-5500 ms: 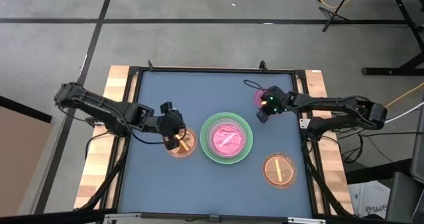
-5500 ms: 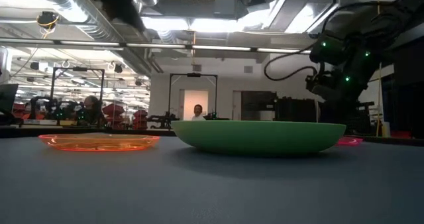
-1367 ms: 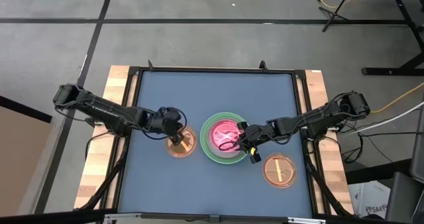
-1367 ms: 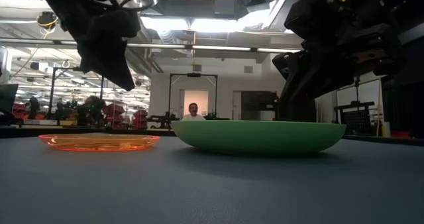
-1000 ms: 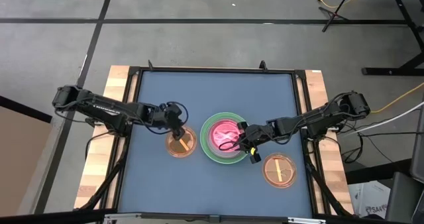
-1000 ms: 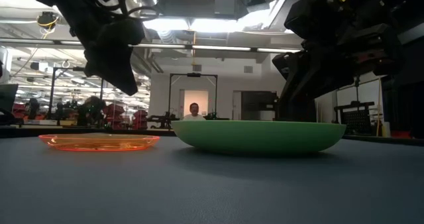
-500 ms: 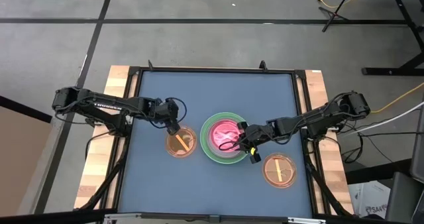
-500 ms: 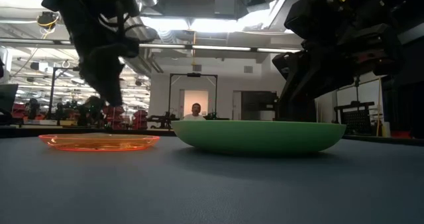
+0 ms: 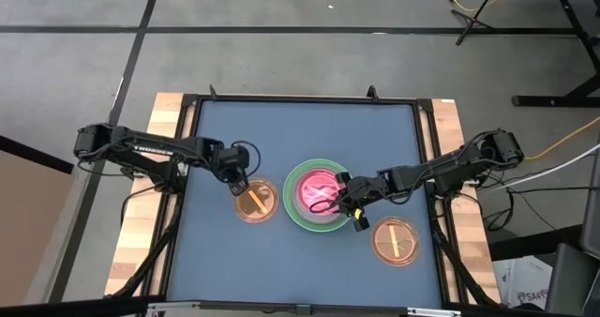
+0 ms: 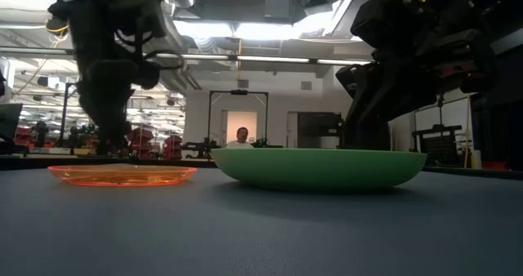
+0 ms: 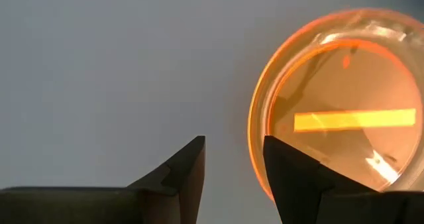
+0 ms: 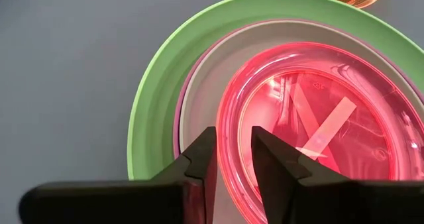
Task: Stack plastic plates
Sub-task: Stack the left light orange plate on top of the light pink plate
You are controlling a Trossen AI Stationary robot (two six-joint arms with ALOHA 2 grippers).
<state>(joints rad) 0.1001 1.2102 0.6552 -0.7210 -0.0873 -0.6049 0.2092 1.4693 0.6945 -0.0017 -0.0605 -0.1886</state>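
At the desk's [image 9: 216,251] centre, a pink plate [image 12: 318,128] is nested in the green plate [image 9: 292,211] (a pale plate lies between them). The right gripper [image 12: 232,148] is held open at its rim. The left gripper [image 11: 233,159] is held released at the rim of an orange plate [image 11: 341,121]. 1 more orange plate [image 9: 396,241] sits near the right edge.

The brand name "TROSSEN" can be read on the left arm in the high view.
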